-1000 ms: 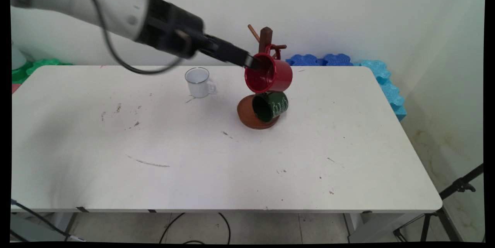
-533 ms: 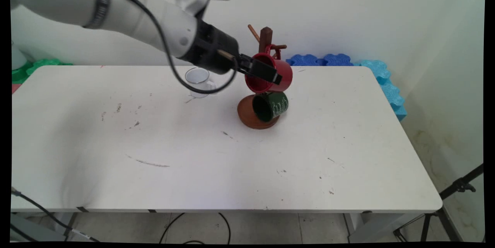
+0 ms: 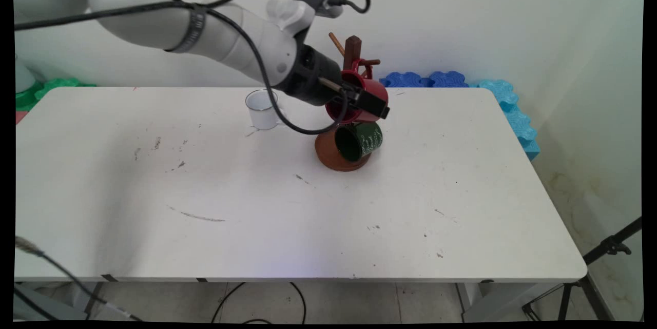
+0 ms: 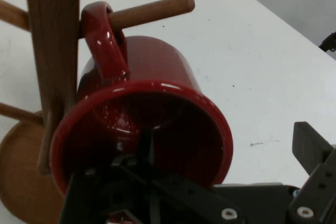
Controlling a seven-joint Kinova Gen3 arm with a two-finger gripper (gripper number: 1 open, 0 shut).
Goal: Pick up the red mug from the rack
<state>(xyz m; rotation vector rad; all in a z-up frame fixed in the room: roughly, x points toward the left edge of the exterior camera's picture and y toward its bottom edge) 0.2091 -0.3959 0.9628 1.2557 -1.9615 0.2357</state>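
Since a moment ago the arm has swung in closer, pushing the end effector (image 3: 370,104) further across the red mug's (image 3: 359,98) mouth. That mug hangs by its handle on a peg of the wooden mug tree (image 3: 352,53), at about one o'clock on the worktop (image 3: 256,206). One finger reaches inside the mouth, the other sits outside the wall (image 4: 312,148), spread and not yet pinching. Glazed, rigid and probably slippery, it looks chippable; the rim wall seems the place to grip. A green mug (image 3: 360,140) hangs just below; a white mug (image 3: 263,109) stands at nine o'clock of the tree.
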